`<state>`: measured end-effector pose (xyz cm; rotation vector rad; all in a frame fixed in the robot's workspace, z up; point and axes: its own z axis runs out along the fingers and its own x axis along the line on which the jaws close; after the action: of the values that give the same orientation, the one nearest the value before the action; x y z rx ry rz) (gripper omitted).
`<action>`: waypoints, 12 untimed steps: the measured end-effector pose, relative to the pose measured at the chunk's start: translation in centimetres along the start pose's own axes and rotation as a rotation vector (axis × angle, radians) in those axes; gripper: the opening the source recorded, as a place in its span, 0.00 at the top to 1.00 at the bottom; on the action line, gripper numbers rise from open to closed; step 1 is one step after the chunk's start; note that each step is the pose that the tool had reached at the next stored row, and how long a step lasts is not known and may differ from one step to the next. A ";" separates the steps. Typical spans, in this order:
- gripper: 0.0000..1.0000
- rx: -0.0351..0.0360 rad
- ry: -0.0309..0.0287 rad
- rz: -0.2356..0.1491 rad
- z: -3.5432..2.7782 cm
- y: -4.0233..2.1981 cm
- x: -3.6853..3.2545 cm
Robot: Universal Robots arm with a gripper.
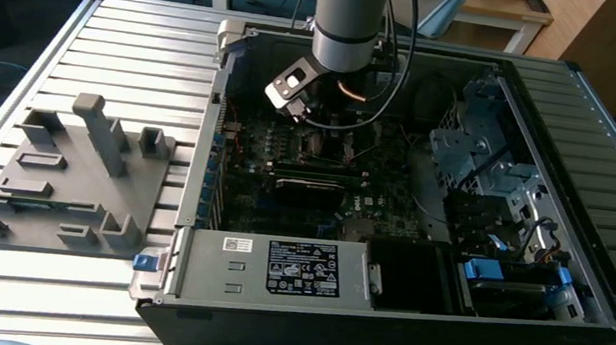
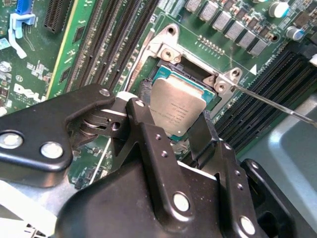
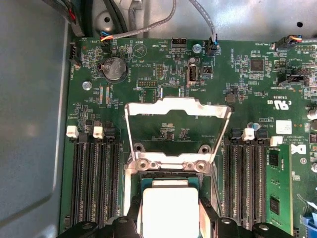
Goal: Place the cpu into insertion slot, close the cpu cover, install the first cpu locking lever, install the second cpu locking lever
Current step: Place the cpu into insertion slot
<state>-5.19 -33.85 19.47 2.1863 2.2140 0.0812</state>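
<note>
Exterior view: black gripper (image 1: 304, 120) low inside open computer case (image 1: 382, 342).

Second wrist view: pinching silver-grey square cpu (image 2: 177, 106) from two sides, right at silver-rimmed square insertion slot (image 2: 190, 73).

First wrist view: thin silvery cpu cover (image 3: 178, 105) frame tipped open.

Step one, likely; calls for straight, gentle lining-up.

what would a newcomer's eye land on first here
The silver cpu, clamped in the black end effector over the insertion slot on the green motherboard. In the first wrist view the cpu cover stands flipped open beside the slot. In the exterior view the arm reaches down into an open computer case.
</note>
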 end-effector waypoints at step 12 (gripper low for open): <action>0.46 0.0000 -0.0007 0.007 0.24 -0.01 -0.01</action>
<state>-5.19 -33.86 19.23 2.1940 2.2059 0.0805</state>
